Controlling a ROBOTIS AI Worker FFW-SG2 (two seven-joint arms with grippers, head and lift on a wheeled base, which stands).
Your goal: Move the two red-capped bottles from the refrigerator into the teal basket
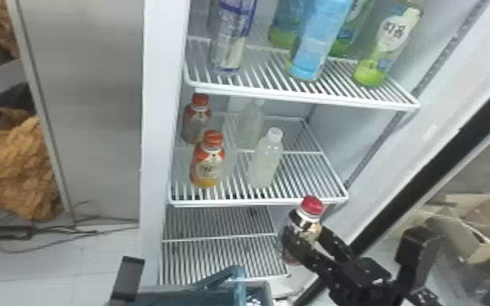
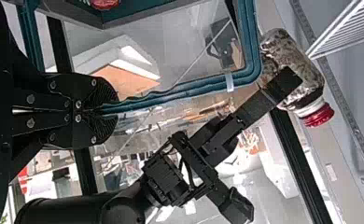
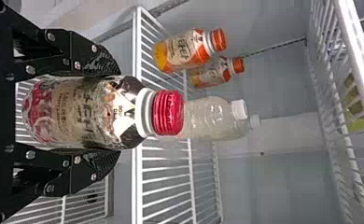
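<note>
Wire shelves [image 1: 256,201] rise beyond the teal basket [image 1: 183,298], orange-capped bottles [image 1: 207,167] and white-capped bottles [image 1: 265,162] on one; left tool [image 1: 128,278] pinches its handle [image 2: 180,89], right tool [image 1: 308,241] clamps a red-capped bottle [image 1: 303,223] near it

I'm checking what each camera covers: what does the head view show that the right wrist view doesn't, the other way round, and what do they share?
Head view: the teal basket and crumpled brown material left of the refrigerator.
Right wrist view: the upper shelf's underside.
Both: the red-capped bottle between the right gripper's fingers, two orange-capped bottles and two white-capped bottles on a shelf.
</note>
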